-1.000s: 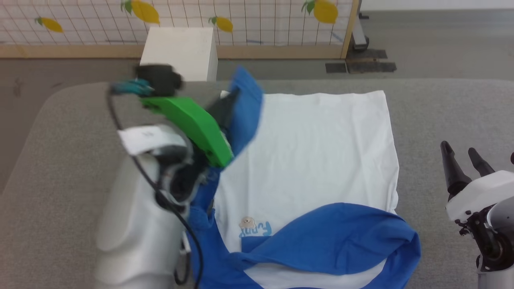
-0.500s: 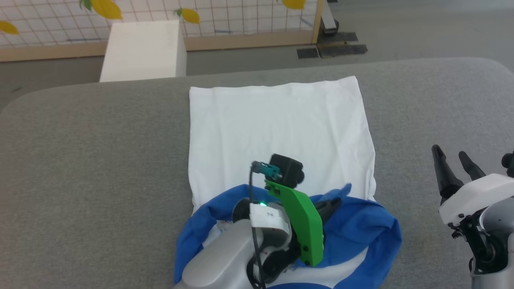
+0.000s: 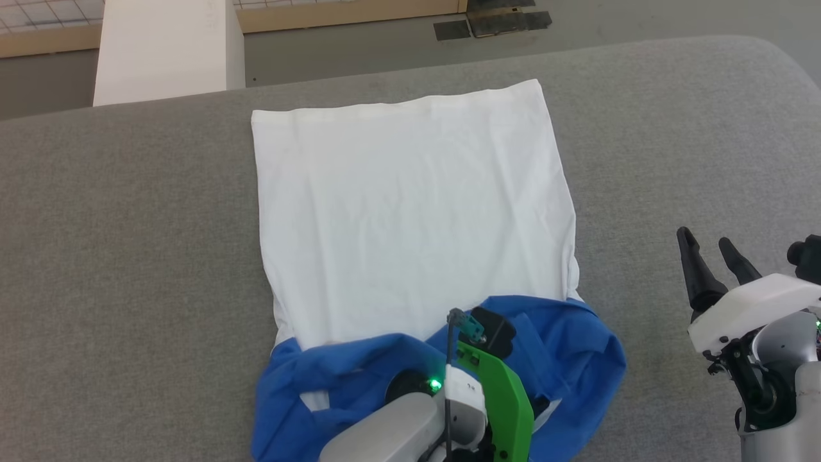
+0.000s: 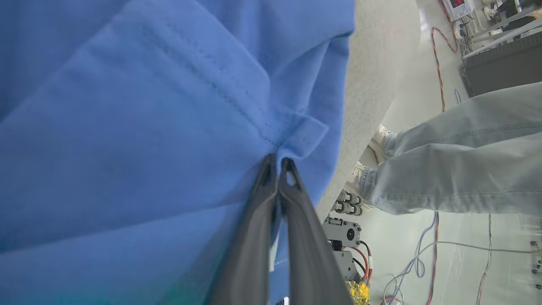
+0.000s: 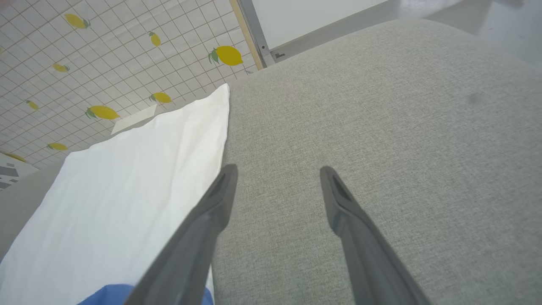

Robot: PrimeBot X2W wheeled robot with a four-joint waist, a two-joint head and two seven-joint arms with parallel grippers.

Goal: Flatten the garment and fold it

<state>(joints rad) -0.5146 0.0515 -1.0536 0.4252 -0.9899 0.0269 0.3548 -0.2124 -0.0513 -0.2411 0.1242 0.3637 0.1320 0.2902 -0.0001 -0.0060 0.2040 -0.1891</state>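
The garment (image 3: 410,212) lies on the grey table (image 3: 128,256), its white body spread flat and reaching toward the far edge. Its blue sleeves (image 3: 571,359) are bunched along the near end. My left arm, with its green wrist bracket (image 3: 497,404), sits over that blue bunch. In the left wrist view my left gripper (image 4: 277,163) is shut on a stitched edge of blue fabric (image 4: 148,106). My right gripper (image 3: 709,247) hovers open to the right of the garment, with nothing between its fingers (image 5: 277,173). The white hem (image 5: 127,190) lies to its left.
A white box (image 3: 163,51) stands on the floor beyond the table's far edge. A person's legs in light jeans (image 4: 457,169) stand beside the table, among cables on the floor. Bare grey tabletop stretches on both sides of the garment.
My left gripper has carried the blue sleeve from the far left down across the shirt to its near end. The head camera has tilted down. The right gripper has stayed open in place.
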